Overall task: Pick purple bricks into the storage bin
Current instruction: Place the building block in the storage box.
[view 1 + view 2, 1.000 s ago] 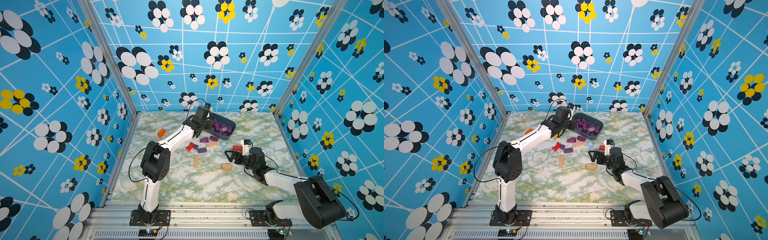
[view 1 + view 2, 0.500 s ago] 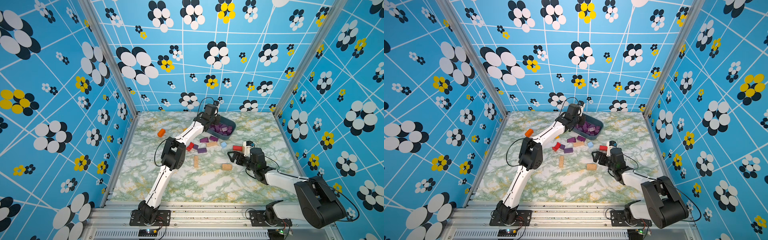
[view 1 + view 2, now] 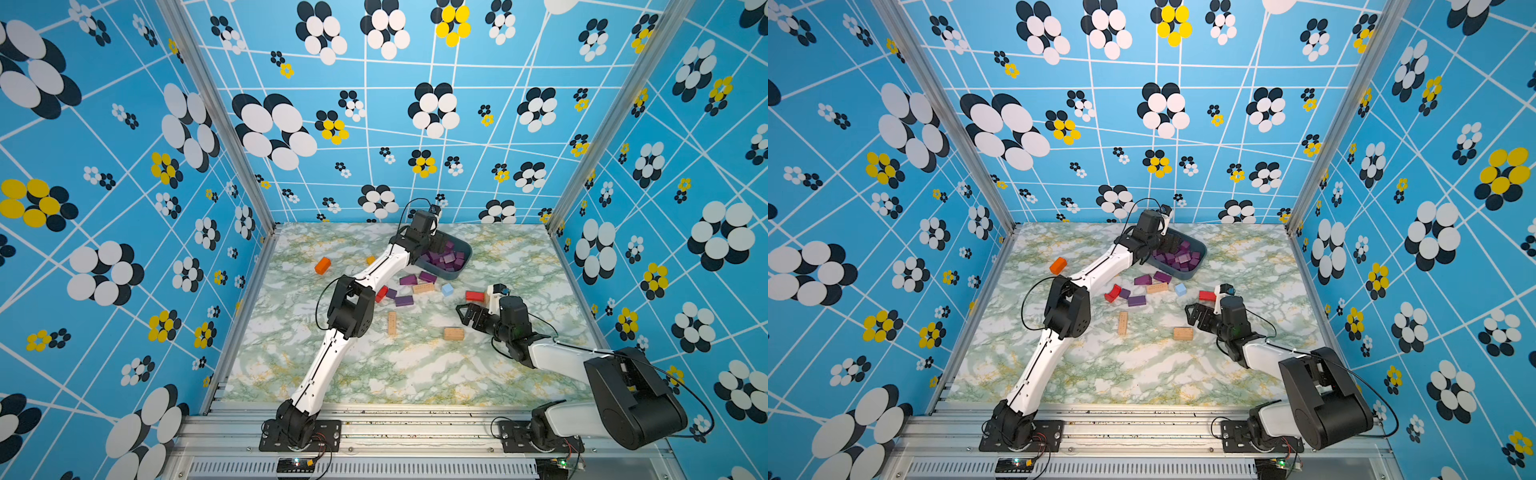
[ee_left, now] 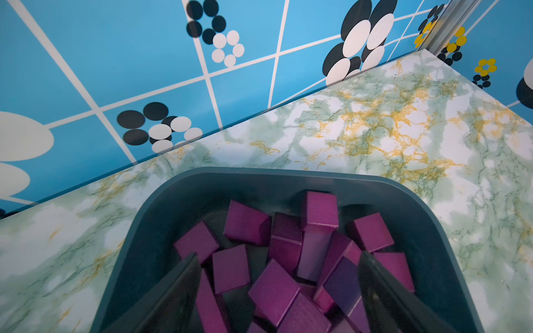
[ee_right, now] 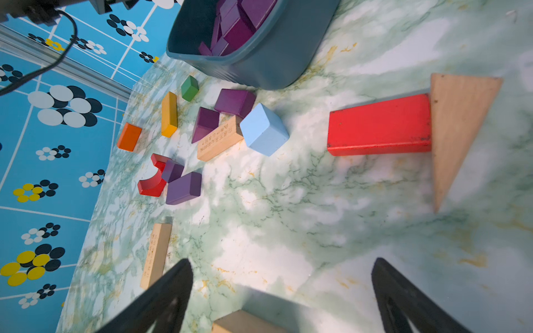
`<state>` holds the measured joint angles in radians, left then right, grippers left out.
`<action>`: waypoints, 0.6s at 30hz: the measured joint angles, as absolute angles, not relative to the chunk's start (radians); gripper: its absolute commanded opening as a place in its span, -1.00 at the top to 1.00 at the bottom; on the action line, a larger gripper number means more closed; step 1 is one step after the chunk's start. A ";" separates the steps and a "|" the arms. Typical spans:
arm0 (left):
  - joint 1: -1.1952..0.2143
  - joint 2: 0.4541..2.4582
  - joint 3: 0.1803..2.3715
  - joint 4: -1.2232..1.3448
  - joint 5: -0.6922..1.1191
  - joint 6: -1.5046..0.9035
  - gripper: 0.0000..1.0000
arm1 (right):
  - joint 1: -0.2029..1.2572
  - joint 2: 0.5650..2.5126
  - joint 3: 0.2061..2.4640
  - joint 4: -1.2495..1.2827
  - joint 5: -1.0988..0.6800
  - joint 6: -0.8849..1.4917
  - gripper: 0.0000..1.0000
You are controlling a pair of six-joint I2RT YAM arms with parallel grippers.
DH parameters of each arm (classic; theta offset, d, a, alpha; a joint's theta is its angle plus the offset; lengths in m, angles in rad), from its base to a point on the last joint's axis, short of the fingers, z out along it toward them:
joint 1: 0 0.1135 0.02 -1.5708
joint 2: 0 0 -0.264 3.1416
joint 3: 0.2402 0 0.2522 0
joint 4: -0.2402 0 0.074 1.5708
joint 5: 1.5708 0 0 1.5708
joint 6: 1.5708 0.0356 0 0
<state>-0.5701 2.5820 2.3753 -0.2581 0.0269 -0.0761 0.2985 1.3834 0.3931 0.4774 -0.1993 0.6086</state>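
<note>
Left pincer [image 4: 278, 256]: jaws spread, nothing pinched, poised over storage bin [image 4: 161, 201]. Purple bricks [image 4: 246, 222] heaped in bin directly beneath and ahead of it, pile showing through gap between fingers, none gripped.

Right pincer [image 5: 281, 271]: jaws spread wide, empty, low over worktop [image 5: 288, 207]. Four loose purple bricks [image 5: 183, 187] well ahead of it on worktop, short of bin, mixed with red arch [image 5: 150, 184], tan bar [image 5: 219, 138], light-blue cube [image 5: 264, 129]. Red bar [image 5: 379, 125] nearer, also ahead.
</note>
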 measured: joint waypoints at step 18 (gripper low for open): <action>-0.571 1.734 1.213 0.208 -0.091 -0.060 -0.93 | 0.291 1.378 0.429 0.366 -0.182 0.528 -0.98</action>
<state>-0.5709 1.7340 1.2129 0.2081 -0.0906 -0.0601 0.2913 1.3777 0.4290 0.3660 -0.1818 0.5282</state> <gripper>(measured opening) 0.959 0.990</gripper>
